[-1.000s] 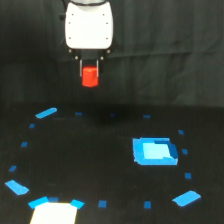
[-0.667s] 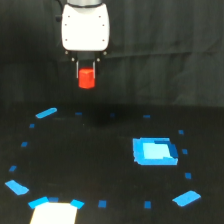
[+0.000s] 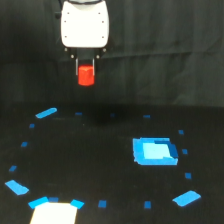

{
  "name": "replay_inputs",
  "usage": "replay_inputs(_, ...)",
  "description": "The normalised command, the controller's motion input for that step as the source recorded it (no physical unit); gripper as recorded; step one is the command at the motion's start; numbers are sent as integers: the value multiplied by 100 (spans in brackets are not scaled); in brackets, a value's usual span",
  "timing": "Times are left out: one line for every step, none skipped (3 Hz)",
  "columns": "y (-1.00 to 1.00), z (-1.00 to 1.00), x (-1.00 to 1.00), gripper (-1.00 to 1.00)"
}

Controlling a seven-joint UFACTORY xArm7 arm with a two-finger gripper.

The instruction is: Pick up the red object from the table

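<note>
The red object (image 3: 86, 75) is a short red-orange cylinder held between the fingers of my gripper (image 3: 86, 70), well above the table (image 3: 100, 165). The gripper hangs from a white housing at the upper left of the exterior view and is shut on the cylinder. The thin grey fingers are visible on either side of the cylinder's top. The table is a black surface below, with a faint shadow under the gripper.
A light-blue square patch (image 3: 154, 151) lies at the exterior view's right. Small blue tape marks (image 3: 46, 113) ring the table. A white patch (image 3: 54, 214) sits at the bottom left edge. A dark curtain hangs behind.
The gripper has risen slightly with the red object and drifted a little toward the exterior view's left. The hold has not changed.
</note>
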Motion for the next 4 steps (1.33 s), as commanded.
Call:
replay_inputs(-13, -29, 1, -100)
replay_inputs(2, -33, -15, -100)
replay_inputs(-22, -7, -10, -93)
replay_inputs(13, 19, -9, -100)
